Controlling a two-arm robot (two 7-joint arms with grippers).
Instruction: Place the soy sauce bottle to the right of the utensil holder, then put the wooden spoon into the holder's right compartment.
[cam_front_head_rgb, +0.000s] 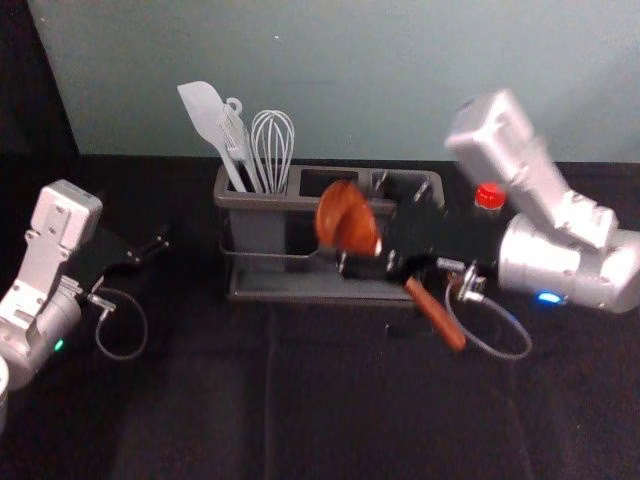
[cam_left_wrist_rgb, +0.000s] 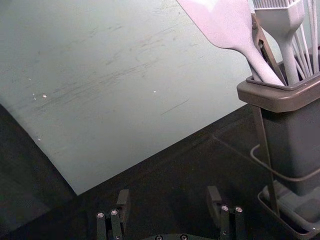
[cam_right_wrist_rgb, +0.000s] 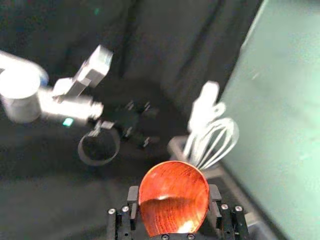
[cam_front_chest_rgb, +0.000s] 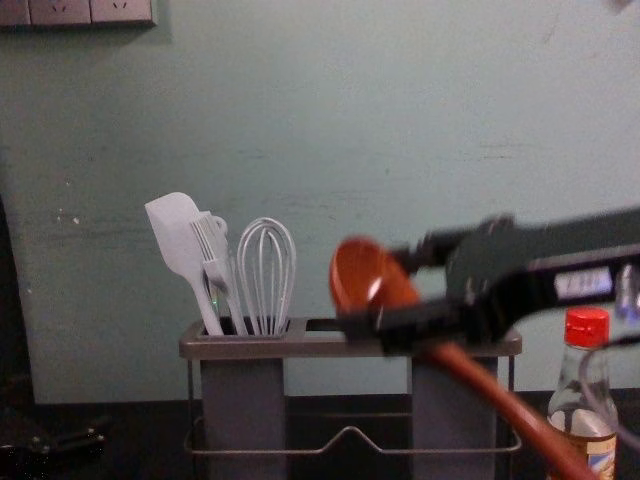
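My right gripper (cam_front_head_rgb: 366, 226) is shut on the wooden spoon (cam_front_head_rgb: 346, 218), above the right half of the utensil holder (cam_front_head_rgb: 270, 293). In the chest view the spoon (cam_front_chest_rgb: 484, 384) slants, bowl at upper left and handle down to the right, crossing in front of the holder (cam_front_chest_rgb: 300, 347). The right wrist view has the spoon's bowl (cam_right_wrist_rgb: 172, 197) between the fingers of the right gripper (cam_right_wrist_rgb: 173, 194). Upright beside the holder's right end stands the soy sauce bottle (cam_front_chest_rgb: 585, 400), its red cap (cam_front_head_rgb: 489, 197) partly behind the right arm. My left gripper (cam_front_head_rgb: 150, 248), open and empty (cam_left_wrist_rgb: 169, 196), stays left of the holder.
A white spatula (cam_front_head_rgb: 204, 112), a brush (cam_front_chest_rgb: 214, 260) and a whisk (cam_front_head_rgb: 272, 145) stand in the holder's left compartment. Behind the holder rises a pale green wall (cam_front_chest_rgb: 330, 120). Dark cloth (cam_front_head_rgb: 330, 400) covers the table in front.
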